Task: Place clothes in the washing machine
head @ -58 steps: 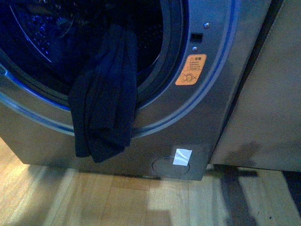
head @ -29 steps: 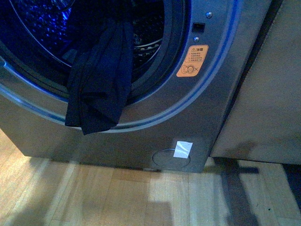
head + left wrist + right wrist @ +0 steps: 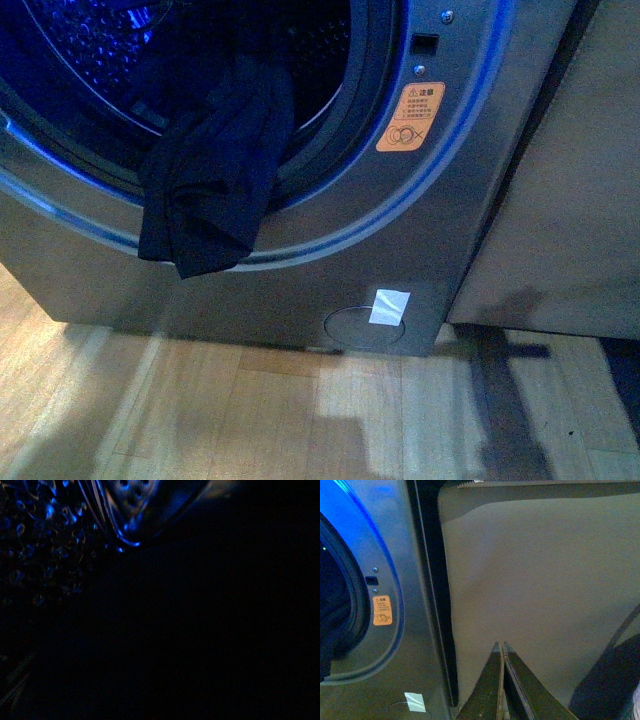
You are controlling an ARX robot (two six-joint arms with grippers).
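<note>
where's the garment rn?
Front view: the dark garment is draped over the lower lip of the washing machine porthole, part inside the drum, part hanging outside, left of the orange sticker.

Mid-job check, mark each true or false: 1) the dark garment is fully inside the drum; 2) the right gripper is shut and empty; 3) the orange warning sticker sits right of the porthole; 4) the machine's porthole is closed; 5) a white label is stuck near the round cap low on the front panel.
1) False. The dark garment hangs over the porthole rim, its lower end draped down the front of the washing machine.
2) True. The right gripper has its fingertips together with nothing between them, in front of a beige-olive surface.
3) True. The orange warning sticker sits right of the opening.
4) False. The porthole is open; the perforated drum shows, lit blue.
5) True. The white label overlaps the round cap.
</note>
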